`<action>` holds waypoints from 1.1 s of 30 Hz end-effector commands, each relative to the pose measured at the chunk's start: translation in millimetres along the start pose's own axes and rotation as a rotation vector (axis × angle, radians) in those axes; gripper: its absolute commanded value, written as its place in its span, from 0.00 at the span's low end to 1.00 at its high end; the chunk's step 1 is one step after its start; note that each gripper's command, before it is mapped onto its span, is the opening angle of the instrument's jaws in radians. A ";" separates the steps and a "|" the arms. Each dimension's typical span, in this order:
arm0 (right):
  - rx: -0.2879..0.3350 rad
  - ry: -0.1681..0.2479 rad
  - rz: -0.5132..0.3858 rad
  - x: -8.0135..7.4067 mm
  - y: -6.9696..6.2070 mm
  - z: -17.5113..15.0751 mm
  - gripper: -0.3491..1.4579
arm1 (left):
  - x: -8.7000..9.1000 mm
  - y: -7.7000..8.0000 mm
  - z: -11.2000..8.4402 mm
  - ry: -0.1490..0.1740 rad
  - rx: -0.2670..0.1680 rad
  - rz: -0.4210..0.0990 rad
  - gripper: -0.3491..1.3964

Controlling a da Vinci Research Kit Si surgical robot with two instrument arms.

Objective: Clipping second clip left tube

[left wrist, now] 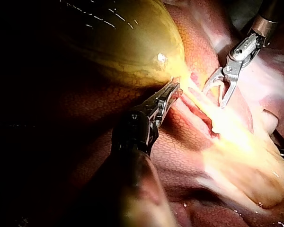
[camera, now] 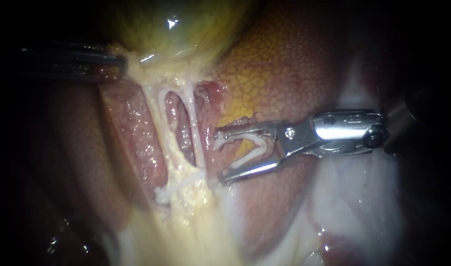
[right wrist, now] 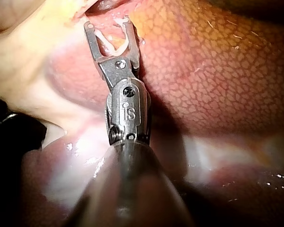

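**Loaded clip waits short of the left tube**

Endoscope view: the left instrument (camera: pixel 118 63) enters from the left, its jaws pinching pale tissue at the foot of the gallbladder (camera: pixel 186 24). Two pale strands run down from there. The left tube (camera: pixel 159 111) is the task's target, and the right tube (camera: pixel 195 133) stands just beside it. Lower down a placed clip (camera: pixel 178 186) lies across the strands. The right instrument (camera: pixel 220 155) comes in from the right over the liver (camera: pixel 284 64). Its jaws are spread wide, each bearing on one leg of the white loaded clip (camera: pixel 252 148), and their tips are just right of the right tube.

Left wrist view: the left instrument (left wrist: pixel 173 92) pinches tissue where the gallbladder (left wrist: pixel 123 42) narrows. The right instrument (left wrist: pixel 214 98) gapes beyond it.

Right wrist view: the right instrument (right wrist: pixel 109 23) shows the loaded clip (right wrist: pixel 111 45) seated in its V, with the liver (right wrist: pixel 217 71) beside it. The tubes ahead are hard to make out.

Risks, as I judge them: the right tube stands between the jaws and the target, so a straight advance could clip the wrong strand or both. The tips could gouge the liver. A slip of the left hold would slacken the tubes. Closing too low would crowd the placed clip.
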 end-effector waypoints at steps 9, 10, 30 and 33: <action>0.033 0.000 0.008 1.6 -0.9 -0.8 0.45 | 0.0 0.0 0.0 0.000 0.000 0.000 0.00; 0.043 0.000 0.011 2.2 -1.2 -1.0 0.45 | 0.0 0.0 0.0 0.000 0.000 0.000 0.00; 0.101 0.026 0.056 9.2 -5.8 -1.7 0.45 | 0.1 0.0 0.1 0.000 -0.001 0.000 0.00; 0.107 0.026 0.054 9.4 -6.0 -1.2 0.44 | 0.1 0.0 0.2 -0.001 -0.002 0.000 0.00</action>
